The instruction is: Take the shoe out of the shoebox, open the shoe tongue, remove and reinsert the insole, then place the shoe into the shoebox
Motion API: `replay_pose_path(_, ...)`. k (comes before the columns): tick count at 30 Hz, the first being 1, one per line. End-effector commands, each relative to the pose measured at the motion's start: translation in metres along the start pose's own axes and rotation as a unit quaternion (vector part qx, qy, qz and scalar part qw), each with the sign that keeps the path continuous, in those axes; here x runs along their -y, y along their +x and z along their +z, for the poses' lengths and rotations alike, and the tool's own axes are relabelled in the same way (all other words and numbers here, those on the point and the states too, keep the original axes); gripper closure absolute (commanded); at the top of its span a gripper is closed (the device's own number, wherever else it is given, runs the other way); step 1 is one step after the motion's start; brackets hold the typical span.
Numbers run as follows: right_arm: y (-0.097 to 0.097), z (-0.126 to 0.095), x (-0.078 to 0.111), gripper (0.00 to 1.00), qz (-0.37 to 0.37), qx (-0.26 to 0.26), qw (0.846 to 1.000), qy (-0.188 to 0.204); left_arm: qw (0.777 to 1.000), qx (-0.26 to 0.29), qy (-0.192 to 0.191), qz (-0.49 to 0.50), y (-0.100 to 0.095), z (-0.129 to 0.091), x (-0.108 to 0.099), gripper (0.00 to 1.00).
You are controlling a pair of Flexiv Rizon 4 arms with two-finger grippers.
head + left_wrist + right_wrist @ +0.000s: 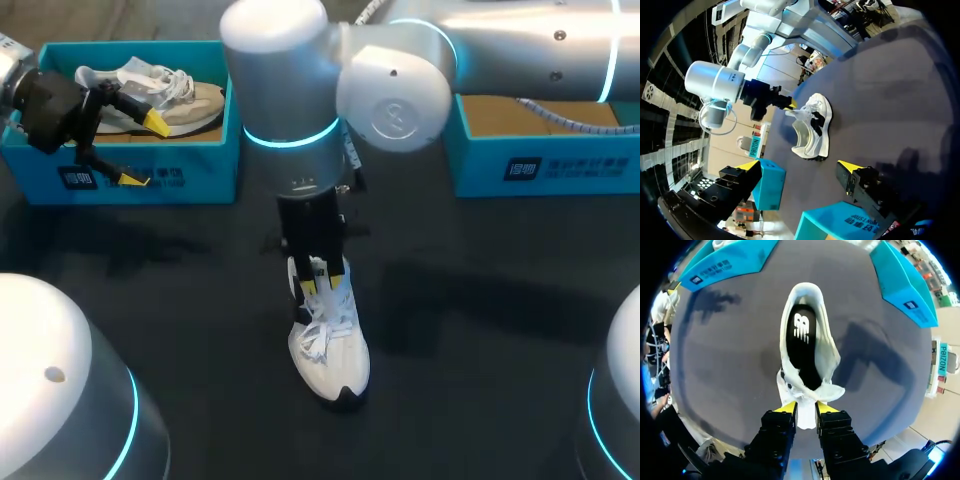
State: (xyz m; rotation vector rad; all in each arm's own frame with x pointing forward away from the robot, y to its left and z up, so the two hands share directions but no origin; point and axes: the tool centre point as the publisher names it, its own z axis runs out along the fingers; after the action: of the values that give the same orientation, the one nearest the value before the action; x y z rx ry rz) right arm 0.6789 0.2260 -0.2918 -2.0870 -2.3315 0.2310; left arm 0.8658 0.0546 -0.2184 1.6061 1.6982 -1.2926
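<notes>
A white sneaker [335,350] stands on the dark table near the middle, toe toward the front edge. My right gripper [320,285] comes down at the front of its opening and is shut on the shoe's white tongue [805,415], which sits pinched between the yellow tips. In the right wrist view the shoe mouth gapes ahead of the fingers, showing the black insole [801,335]. My left gripper [143,150] hangs open at the front wall of the left shoebox [150,178], holding nothing. The left wrist view shows the sneaker [815,130] far ahead of my left gripper [799,166].
The left teal shoebox holds a second, beige and white sneaker [170,95]. Another teal shoebox [540,165] stands at the back right with a brown floor. My right arm's big wrist joint [290,80] hangs over the table's back middle.
</notes>
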Motion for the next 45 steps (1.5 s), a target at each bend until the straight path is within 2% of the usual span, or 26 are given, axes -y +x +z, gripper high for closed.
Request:
replay_pose_path(1, 0.0, 0.006, -0.012, 0.79, -0.009, -0.001, 1.0, 0.002, 1.0, -0.002, 0.001, 0.0, 0.0, -0.001, -0.001, 0.0)
replay_pose_path(4, 0.0, 0.01, -0.022, 0.8, -0.019, -0.002, 1.0, 0.0, 1.0, -0.002, 0.001, 0.0, 0.0, -0.001, -0.001, 0.0)
replay_pose_path(10, 0.003, 0.013, -0.034, 0.76, -0.041, 0.004, 0.999, 0.004, 1.0, -0.002, 0.001, 0.0, 0.0, -0.001, -0.001, 0.0)
replay_pose_path(19, -0.003, -0.005, -0.016, 0.73, -0.032, 0.026, 0.999, 0.005, 1.0, -0.002, 0.001, 0.0, 0.0, -0.001, -0.001, 0.0)
replay_pose_path(24, -0.01, -0.003, -0.006, 0.7, -0.019, 0.028, 0.999, 0.014, 1.0, -0.002, 0.001, 0.0, 0.0, -0.001, -0.001, 0.0)
replay_pose_path(29, -0.025, 0.005, -0.005, 0.72, 0.0, 0.03, 0.999, 0.017, 1.0, -0.002, 0.001, 0.0, 0.0, -0.001, -0.001, 0.0)
replay_pose_path(33, -0.025, 0.009, -0.015, 0.72, -0.008, 0.022, 1.0, 0.015, 1.0, -0.002, 0.001, 0.0, 0.0, -0.001, -0.001, 0.0)
replay_pose_path(40, -0.011, 0.016, -0.038, 0.71, -0.043, -0.003, 0.999, 0.005, 1.0, -0.002, 0.001, 0.0, 0.0, -0.001, -0.001, 0.0)
replay_pose_path(45, -0.003, 0.014, -0.046, 0.71, -0.06, -0.008, 0.998, -0.001, 1.0, -0.002, 0.001, 0.0, 0.0, -0.001, -0.001, 0.0)
